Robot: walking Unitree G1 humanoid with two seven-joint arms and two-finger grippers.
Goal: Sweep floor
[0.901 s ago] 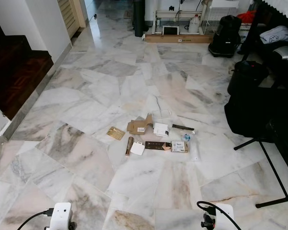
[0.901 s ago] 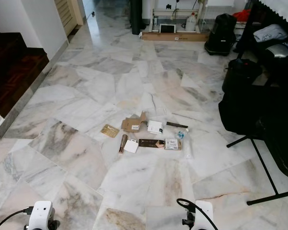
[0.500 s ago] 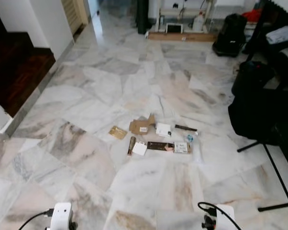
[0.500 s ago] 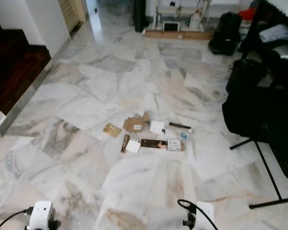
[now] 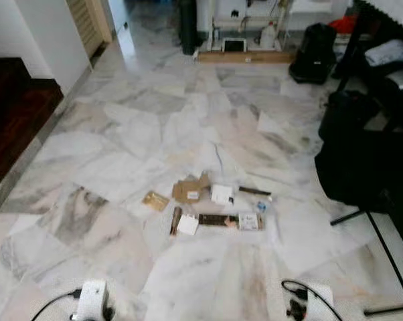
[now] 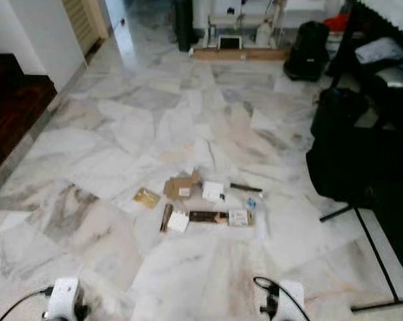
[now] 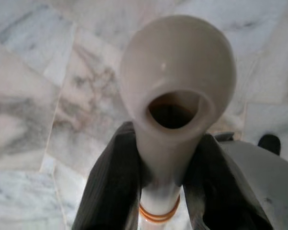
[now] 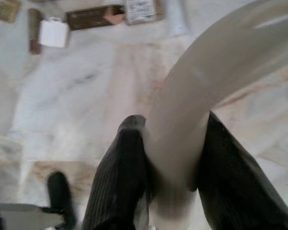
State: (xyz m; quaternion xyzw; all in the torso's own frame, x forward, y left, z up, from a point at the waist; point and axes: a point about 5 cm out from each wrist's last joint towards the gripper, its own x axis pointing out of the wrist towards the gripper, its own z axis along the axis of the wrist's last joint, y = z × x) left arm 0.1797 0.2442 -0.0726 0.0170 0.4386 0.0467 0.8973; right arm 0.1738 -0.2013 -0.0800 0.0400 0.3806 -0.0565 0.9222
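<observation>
A patch of litter lies on the marble floor ahead: torn brown cardboard (image 5: 190,190), a white card (image 5: 222,194), a gold card (image 5: 155,200), a dark strip (image 5: 218,220) and small white scraps. My left gripper (image 7: 167,136) is shut on a cream handle (image 7: 175,72) whose rounded end has a hole. My right gripper (image 8: 171,125) is shut on a curved cream handle (image 8: 216,72), with the same litter (image 8: 94,17) on the floor beyond it. Both wrists (image 5: 91,301) (image 5: 310,299) sit low at the near edge, well short of the litter.
Black bags (image 5: 362,154) and a black stand's legs (image 5: 382,241) crowd the right side. A dark wooden step (image 5: 14,114) and white wall corner are at the left. A black backpack (image 5: 315,43), a long cardboard box (image 5: 245,57) and a jug stand far ahead.
The whole picture has shifted and blurred a little, so the camera has moved. The litter keeps its layout on the floor. Both wrists stay at the near edge.
</observation>
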